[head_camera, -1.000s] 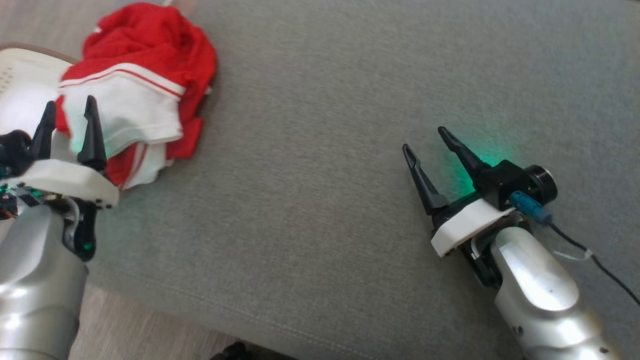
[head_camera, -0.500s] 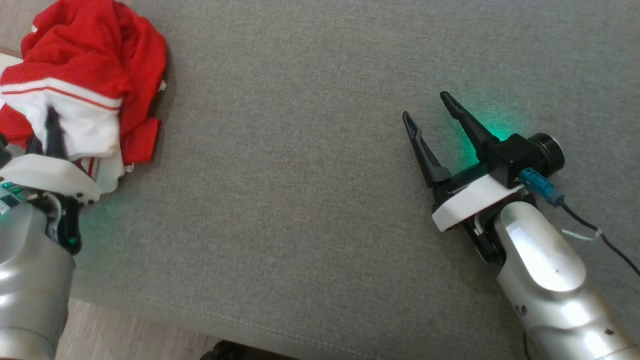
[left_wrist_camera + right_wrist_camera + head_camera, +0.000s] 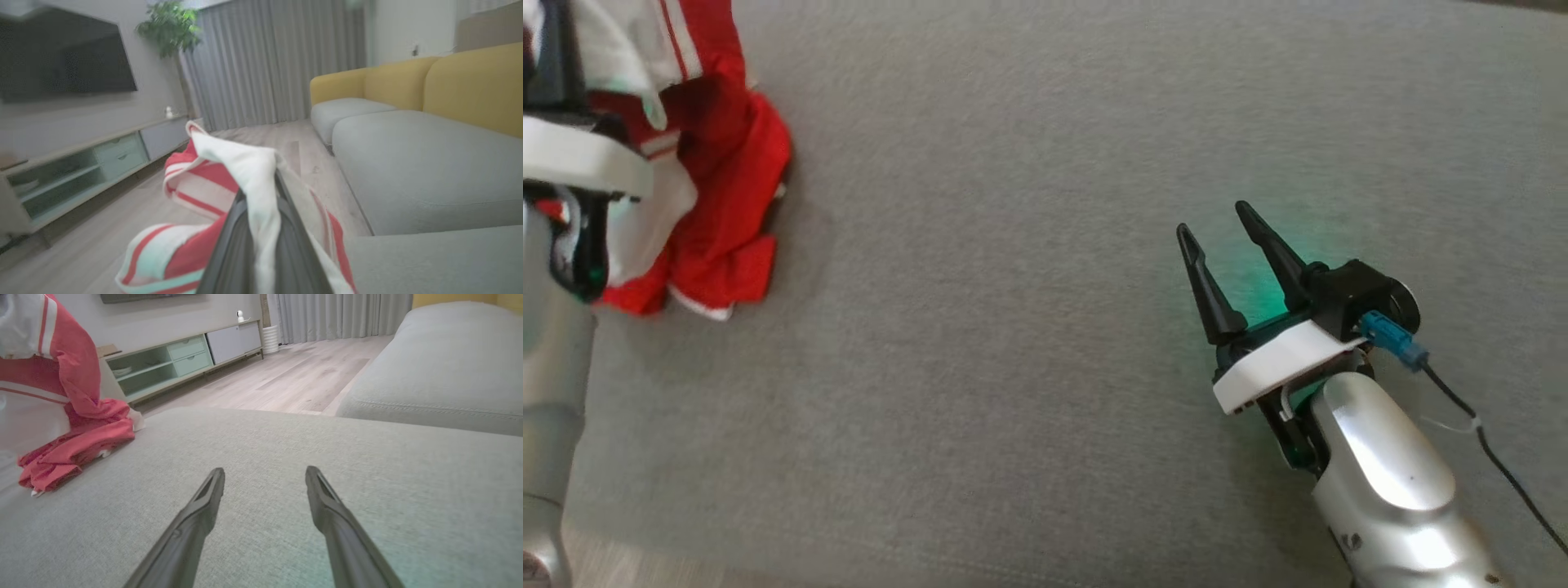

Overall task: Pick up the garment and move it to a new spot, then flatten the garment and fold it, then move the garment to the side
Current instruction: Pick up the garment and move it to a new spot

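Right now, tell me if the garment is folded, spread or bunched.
Bunched. The red and white garment hangs crumpled from the left gripper, shut on a white fold; its lower end lies heaped on the grey cushion.

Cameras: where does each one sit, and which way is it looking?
Head view: on the head, looking down at the cushion; left arm and open right fingers show.
Left wrist view: on the left wrist, looking along the left fingers, shut on the garment.
Right wrist view: on the right wrist, looking across the cushion along the right fingers.
All three share the garment.
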Controlling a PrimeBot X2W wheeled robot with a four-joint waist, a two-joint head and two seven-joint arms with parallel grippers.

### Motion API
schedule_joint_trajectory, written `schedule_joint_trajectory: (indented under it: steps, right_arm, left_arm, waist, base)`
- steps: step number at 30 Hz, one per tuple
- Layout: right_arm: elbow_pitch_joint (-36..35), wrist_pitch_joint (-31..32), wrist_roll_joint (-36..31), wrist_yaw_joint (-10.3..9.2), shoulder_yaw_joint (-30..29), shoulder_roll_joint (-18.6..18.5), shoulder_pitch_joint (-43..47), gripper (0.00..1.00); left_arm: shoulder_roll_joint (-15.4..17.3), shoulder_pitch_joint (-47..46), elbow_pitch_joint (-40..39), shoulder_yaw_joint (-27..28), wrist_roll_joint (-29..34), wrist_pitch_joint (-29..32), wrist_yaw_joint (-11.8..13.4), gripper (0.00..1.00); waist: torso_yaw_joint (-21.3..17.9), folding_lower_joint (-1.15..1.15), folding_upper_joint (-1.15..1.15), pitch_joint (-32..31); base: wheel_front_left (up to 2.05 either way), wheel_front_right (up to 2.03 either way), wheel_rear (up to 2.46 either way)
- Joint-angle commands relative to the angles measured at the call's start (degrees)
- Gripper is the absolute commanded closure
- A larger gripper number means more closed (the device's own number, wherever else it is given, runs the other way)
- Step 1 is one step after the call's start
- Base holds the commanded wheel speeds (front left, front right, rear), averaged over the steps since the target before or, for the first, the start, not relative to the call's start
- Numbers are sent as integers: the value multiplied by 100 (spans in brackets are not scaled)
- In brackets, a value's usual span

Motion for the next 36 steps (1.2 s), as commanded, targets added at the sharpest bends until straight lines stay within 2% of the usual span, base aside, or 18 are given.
schedule_joint_trajectory:
  steps: [1,7,14,18,19,21,22,23,28,36]
  right_arm:
    - [-186,-13,64,-4,20,145,89,0]
    - [-248,-13,185,-4,12,247,248,0]
    - [-380,-13,360,-4,82,280,279,0]
    - [-464,-13,510,-4,137,282,286,0]
    - [-464,-13,510,-4,137,282,286,0]
    - [-483,-13,563,-4,156,283,307,0]
    - [-490,-13,577,-4,142,283,316,0]
    - [-495,-13,596,-4,127,283,330,0]
    - [-491,-13,622,-4,51,283,382,0]
    - [-429,-13,567,-4,-165,284,440,0]
  left_arm:
    - [310,-323,-370,64,53,-44,-39,100]
    - [-97,-449,-966,-482,-185,-22,-95,100]
    - [-807,-357,-1607,-1204,-738,23,-100,100]
    - [-1232,-181,-1736,-1340,-986,-20,-101,99]
    - [-1232,-181,-1736,-1340,-986,-20,-101,99]
    - [-1492,109,-1585,-1427,-1077,-36,-101,60]
    - [-1552,231,-1487,-1446,-1066,-39,-99,3]
    - [-1592,355,-1377,-1434,-1022,-41,-66,0]
    - [-1659,1087,-1161,-998,-695,-44,56,0]
    - [-1568,2380,-1373,253,11,-45,202,0]
  waist:
    - [-341,1,0,-290]
    - [-1093,1,0,-564]
    - [-2043,1,0,-685]
    - [-2373,1,0,-673]
    - [-2373,1,0,-673]
    - [-2494,1,0,-673]
    - [-2512,1,0,-678]
    - [-2524,1,0,-688]
    - [-2468,1,0,-736]
    - [-2210,1,0,-896]
  base:
    - [0,0,0]
    - [0,0,0]
    - [0,0,0]
    - [0,0,0]
    - [0,0,0]
    - [0,0,0]
    - [0,0,0]
    - [0,0,0]
    - [0,0,0]
    - [0,0,0]
